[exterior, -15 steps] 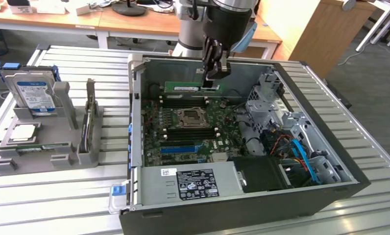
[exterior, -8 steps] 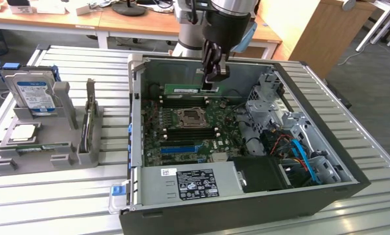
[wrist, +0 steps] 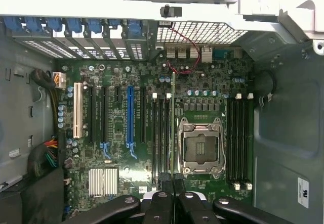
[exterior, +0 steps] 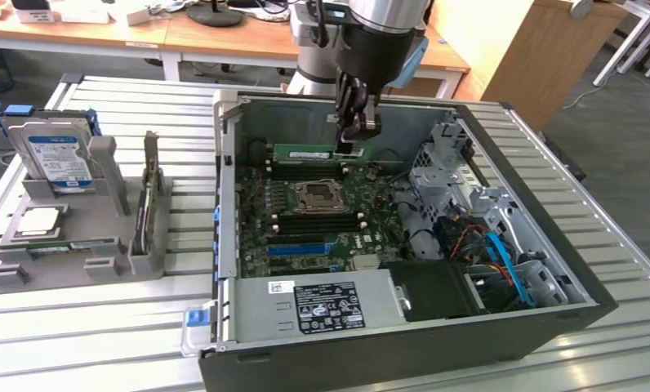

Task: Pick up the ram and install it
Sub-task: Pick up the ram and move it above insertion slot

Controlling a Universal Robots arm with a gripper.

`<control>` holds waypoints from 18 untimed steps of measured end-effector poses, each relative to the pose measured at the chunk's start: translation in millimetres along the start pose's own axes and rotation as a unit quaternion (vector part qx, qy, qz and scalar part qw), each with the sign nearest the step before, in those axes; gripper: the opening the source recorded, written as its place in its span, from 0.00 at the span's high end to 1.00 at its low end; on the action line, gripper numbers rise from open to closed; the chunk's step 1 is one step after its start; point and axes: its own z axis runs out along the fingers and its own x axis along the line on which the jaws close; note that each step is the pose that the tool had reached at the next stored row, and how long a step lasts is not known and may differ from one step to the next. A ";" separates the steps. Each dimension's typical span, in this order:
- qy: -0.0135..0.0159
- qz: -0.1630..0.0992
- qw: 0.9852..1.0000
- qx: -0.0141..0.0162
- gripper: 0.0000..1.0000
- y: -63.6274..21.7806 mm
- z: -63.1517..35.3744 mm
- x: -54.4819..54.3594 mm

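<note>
The ram (exterior: 303, 153) is a narrow green stick held level above the motherboard (exterior: 353, 237) inside the open computer case (exterior: 412, 359). My gripper (exterior: 350, 148) is shut on the stick's end toward the exterior view's right. In the wrist view the ram (wrist: 173, 118) appears edge-on as a thin green line running out from my gripper (wrist: 173, 181). It lies along the black memory slots (wrist: 161, 133) beside the empty processor socket (wrist: 200, 145), over their inner edge. Whether it touches a slot I cannot tell.
A grey holder (exterior: 140, 253) on the slatted table at the exterior view's left carries a blue-labelled hard drive (exterior: 58, 155) and a square silver processor chip (exterior: 38, 219). The power supply (exterior: 314, 306), drive cage (exterior: 445, 163) and coloured cables (exterior: 500, 253) crowd the case.
</note>
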 end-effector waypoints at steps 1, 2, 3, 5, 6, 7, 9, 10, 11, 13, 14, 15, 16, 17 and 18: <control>0.000 0.000 1.000 0.000 0.88 0.0 0.0 0.0; 0.000 0.000 1.000 0.000 0.88 0.0 0.1 0.0; 0.000 0.000 1.000 0.000 0.88 0.0 0.1 0.0; 0.000 0.000 1.000 0.000 0.88 0.0 0.1 0.0; 0.000 0.000 1.000 0.000 0.88 -0.4 0.1 0.0; 0.000 0.000 1.000 0.000 0.88 -1.4 0.2 0.1; 0.000 0.000 1.000 0.000 0.88 -4.2 0.1 0.1; 0.000 0.000 1.000 0.000 0.88 -5.3 0.0 0.1; 0.000 0.000 1.000 0.000 0.88 -6.4 0.0 0.1; 0.000 0.000 1.000 0.000 0.88 -8.3 0.0 0.1; 0.000 0.000 1.000 0.000 0.88 -9.3 0.0 0.2; 0.000 0.000 1.000 0.000 0.88 -10.2 0.0 0.2; 0.000 0.000 1.000 0.000 0.88 -11.1 0.0 0.2; 0.000 0.000 1.000 0.000 0.88 -12.0 -0.1 0.2; 0.000 0.000 1.000 0.000 0.88 -12.5 -0.1 0.2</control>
